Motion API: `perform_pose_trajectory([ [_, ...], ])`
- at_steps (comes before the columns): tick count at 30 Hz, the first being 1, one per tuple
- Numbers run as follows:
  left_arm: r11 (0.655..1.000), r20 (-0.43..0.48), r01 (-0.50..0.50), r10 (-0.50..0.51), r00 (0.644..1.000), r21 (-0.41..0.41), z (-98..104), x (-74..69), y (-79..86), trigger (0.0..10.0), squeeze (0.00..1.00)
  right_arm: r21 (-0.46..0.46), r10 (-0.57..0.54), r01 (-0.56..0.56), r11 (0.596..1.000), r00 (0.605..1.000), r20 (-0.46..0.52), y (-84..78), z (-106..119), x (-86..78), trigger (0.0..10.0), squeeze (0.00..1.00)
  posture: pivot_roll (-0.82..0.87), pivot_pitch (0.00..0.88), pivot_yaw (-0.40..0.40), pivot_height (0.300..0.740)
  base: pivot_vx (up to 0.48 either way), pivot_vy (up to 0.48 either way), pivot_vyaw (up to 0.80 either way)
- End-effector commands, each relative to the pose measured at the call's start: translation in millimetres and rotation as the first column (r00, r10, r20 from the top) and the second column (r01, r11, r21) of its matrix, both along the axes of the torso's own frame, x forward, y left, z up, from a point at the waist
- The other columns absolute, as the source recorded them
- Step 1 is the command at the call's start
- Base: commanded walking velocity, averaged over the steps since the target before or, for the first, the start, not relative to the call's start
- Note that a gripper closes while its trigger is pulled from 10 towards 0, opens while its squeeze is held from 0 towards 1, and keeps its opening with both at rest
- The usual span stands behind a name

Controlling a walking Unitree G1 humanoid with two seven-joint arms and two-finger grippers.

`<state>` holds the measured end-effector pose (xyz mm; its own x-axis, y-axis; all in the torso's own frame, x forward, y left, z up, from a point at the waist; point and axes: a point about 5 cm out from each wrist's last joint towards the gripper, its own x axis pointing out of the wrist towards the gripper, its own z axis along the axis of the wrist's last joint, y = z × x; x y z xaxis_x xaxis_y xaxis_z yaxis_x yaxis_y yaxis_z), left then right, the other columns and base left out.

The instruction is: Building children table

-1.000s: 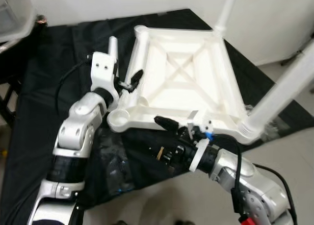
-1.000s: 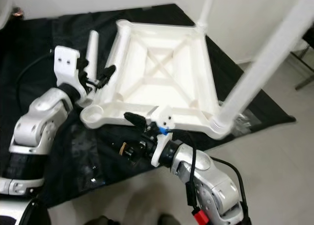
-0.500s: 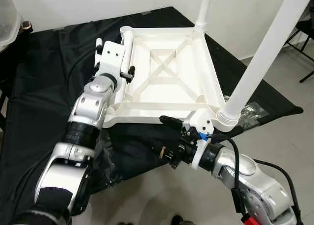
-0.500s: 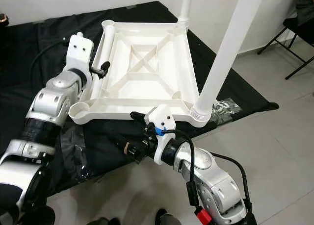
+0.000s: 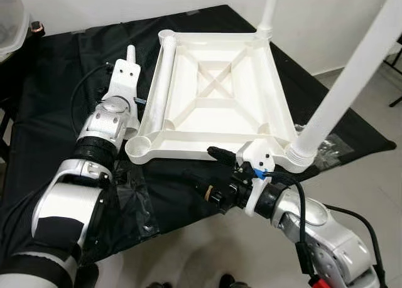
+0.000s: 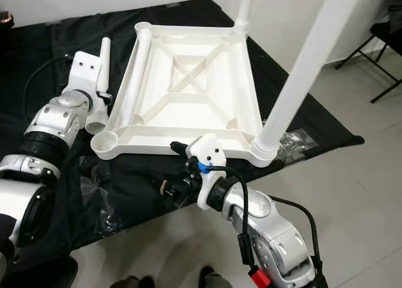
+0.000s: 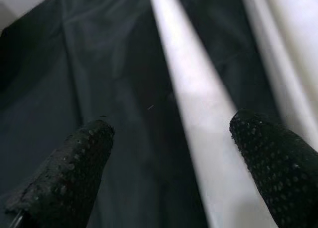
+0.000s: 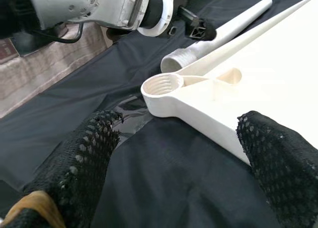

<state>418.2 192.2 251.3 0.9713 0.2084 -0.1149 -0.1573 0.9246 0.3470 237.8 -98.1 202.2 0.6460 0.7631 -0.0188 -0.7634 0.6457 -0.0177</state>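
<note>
Left wrist view: left gripper (image 7: pixel 169 153) wide around one loose round leg (image 7: pixel 191 104); right gripper (image 8: pixel 184 153) wide; ribbed tabletop (image 5: pixel 217 93) carries two legs

The left gripper (image 7: pixel 171 153) has its two black studded fingers (image 7: pixel 74 163) spread wide apart; between them a white table leg (image 7: pixel 196 104) runs across black cloth (image 7: pixel 89 64); white tabletop frame (image 7: pixel 288 44) at upper right.

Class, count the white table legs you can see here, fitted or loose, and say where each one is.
4: one leg screwed in at the near right corner, one at the far right corner, one loose leg beside the left gripper, and one loose leg along the left edge of the tabletop.
</note>
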Motion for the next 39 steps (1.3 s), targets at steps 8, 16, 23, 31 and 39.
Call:
perform_pose_trajectory([
  [8,1.000,-0.121,0.025,-0.027,0.992,-0.015,-14,0.5,5.4,10.0,0.00,-0.011,-0.027,0.027,1.000,0.999,-0.040,-2.1,-3,-8.9,10.0,0.00,-0.08,0.359,0.032,0.740,0.000,0.000,0.00],
  [16,0.998,-0.228,0.056,-0.061,0.972,-0.025,-16,0.4,6.7,10.0,0.00,-0.009,-0.064,0.064,0.998,0.997,-0.050,-3.0,-3,-10.2,10.0,0.00,-0.08,0.375,0.042,0.740,0.000,0.000,0.00],
  [23,0.994,-0.277,0.108,-0.107,0.955,-0.013,4,1.9,6.4,10.0,0.00,-0.011,-0.101,0.100,0.995,0.993,-0.059,-4.4,-4,-10.0,10.0,0.00,-0.07,0.371,0.052,0.740,0.000,0.000,0.00],
  [31,0.983,-0.177,0.113,-0.138,0.974,-0.147,42,3.7,7.6,10.0,0.00,0.000,-0.124,0.124,0.992,0.990,-0.062,-4.2,-3,-7.7,10.0,0.00,-0.06,0.365,0.053,0.740,0.000,0.000,0.00],
  [39,0.967,-0.319,0.159,-0.217,0.923,-0.198,27,-1.2,5.7,0.0,0.00,-0.002,-0.158,0.158,0.987,0.986,-0.056,-7.0,0,-3.3,10.0,0.00,-0.06,0.356,0.052,0.740,0.000,0.000,0.00],
])
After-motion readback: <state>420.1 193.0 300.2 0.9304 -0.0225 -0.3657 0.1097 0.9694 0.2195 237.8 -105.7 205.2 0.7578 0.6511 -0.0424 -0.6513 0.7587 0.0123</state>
